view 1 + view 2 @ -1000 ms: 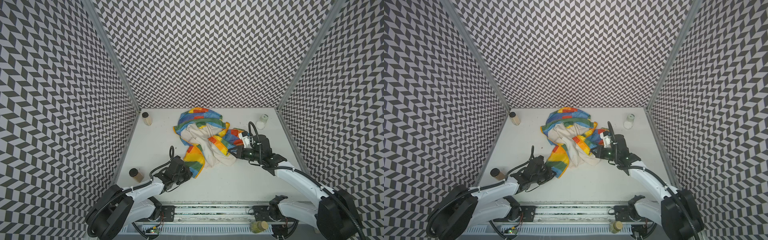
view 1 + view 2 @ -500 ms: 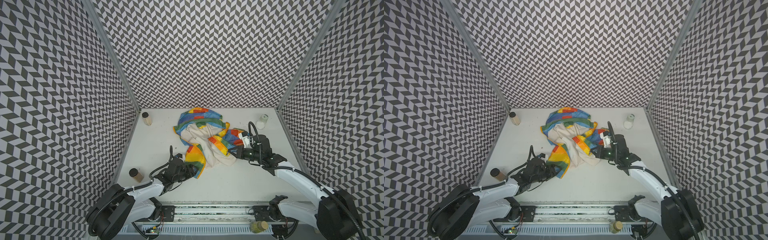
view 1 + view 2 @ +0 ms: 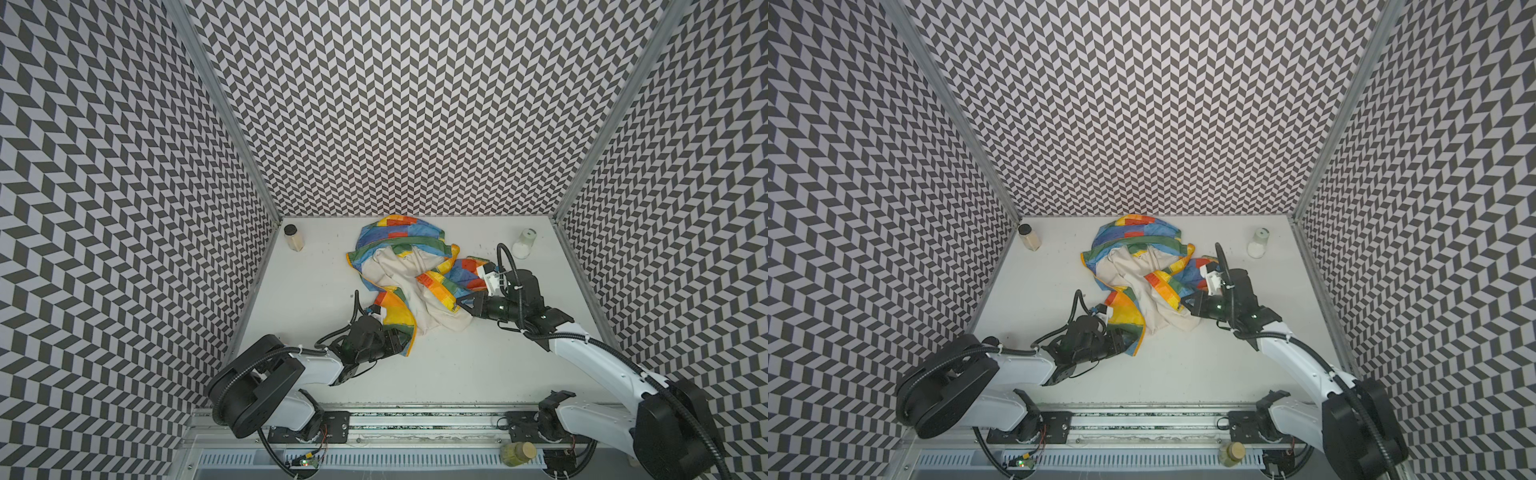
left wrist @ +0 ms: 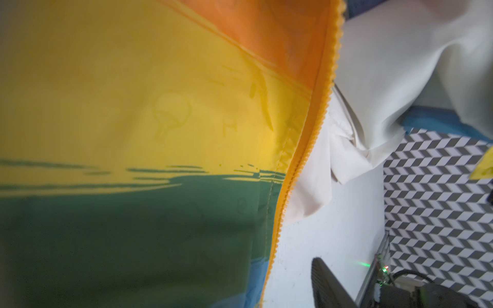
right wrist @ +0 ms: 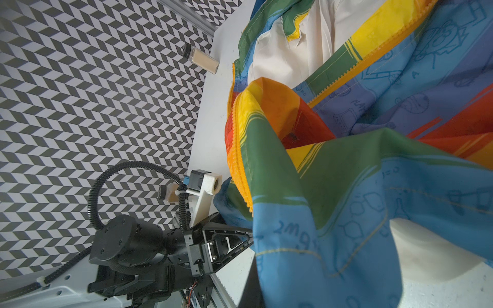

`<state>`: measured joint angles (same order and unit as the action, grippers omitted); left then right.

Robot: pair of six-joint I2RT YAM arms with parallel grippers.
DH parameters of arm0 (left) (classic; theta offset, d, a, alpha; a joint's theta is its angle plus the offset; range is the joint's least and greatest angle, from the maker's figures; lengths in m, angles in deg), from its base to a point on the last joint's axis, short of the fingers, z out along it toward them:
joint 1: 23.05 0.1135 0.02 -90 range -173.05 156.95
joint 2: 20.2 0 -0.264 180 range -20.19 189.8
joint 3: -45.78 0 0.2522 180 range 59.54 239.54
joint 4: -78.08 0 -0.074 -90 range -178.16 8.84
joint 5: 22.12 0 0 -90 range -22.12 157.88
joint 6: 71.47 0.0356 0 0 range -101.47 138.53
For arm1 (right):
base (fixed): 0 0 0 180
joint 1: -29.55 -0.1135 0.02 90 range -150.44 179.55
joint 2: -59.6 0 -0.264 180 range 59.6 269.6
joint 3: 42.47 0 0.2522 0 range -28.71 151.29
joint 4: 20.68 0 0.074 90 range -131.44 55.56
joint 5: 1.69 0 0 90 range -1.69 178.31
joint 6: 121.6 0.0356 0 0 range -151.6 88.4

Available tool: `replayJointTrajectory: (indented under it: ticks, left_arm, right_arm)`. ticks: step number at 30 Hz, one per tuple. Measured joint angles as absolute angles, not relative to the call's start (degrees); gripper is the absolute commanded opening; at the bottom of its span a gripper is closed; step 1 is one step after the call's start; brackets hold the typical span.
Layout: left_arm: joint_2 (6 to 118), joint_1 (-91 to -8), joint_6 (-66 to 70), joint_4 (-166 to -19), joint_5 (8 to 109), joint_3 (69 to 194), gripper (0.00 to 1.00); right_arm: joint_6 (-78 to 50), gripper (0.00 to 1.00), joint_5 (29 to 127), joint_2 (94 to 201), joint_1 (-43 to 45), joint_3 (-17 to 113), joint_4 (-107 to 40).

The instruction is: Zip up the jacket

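The rainbow-striped jacket point(image 3: 399, 266) point(image 3: 1133, 266) lies crumpled at mid-table with its cream lining up. My left gripper point(image 3: 401, 338) point(image 3: 1125, 338) is at the lower corner of the near front panel. In the left wrist view green and yellow cloth covers one side. The orange zipper strip point(image 4: 301, 160) runs down the middle, and one dark finger point(image 4: 328, 285) stands clear of it over bare table, so the jaws are apart. My right gripper point(image 3: 460, 305) point(image 3: 1185, 305) is shut on the other panel's edge; blue cloth point(image 5: 333, 253) drapes over its jaws.
A beige-filled jar point(image 3: 293, 237) stands at the back left and a white bottle point(image 3: 523, 244) at the back right. Another small jar point(image 5: 168, 196) sits behind the left arm's cable. A jar point(image 3: 517, 453) rests on the front rail. Patterned walls close three sides.
My left gripper has opened from shut and slid rightward along the jacket's lower corner, which now lies a little farther right. The right gripper and arm have not moved.
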<state>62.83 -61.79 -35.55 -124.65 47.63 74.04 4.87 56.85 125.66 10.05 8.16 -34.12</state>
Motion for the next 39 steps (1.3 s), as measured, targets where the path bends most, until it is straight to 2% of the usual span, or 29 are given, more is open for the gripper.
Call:
replayJointTrajectory:
  ticks: [4, 7, 10, 20, 26, 39]
  left_arm:
    - [67.5, -62.1, -35.6, -130.2, 45.8, 74.3, 0.41]
    - [69.9, -62.3, -35.7, -133.2, 44.4, 75.0, 0.51]
    - [70.3, -63.2, -35.7, -133.8, 44.1, 75.6, 0.53]
    - [67.4, -68.2, -35.9, -119.2, 48.4, 80.8, 0.37]
    - [70.4, -68.3, -39.5, -118.3, 47.3, 83.6, 0.29]
    - [70.9, -67.6, -45.8, -120.7, 46.4, 81.9, 0.2]
  right_arm:
    - [4.9, 0.0, 56.8, 125.7, 10.0, 8.2, -34.1]
    - [4.9, 0.0, 56.8, 125.7, 10.0, 8.2, -34.1]
    - [4.9, 0.0, 56.9, 125.7, 10.0, 8.2, -34.1]
    - [4.9, 0.0, 56.9, 125.7, 10.0, 8.2, -34.1]
    - [4.9, 0.0, 57.0, 124.8, 10.0, 8.2, -34.4]
    - [4.9, 0.0, 57.2, 123.7, 10.0, 8.2, -34.6]
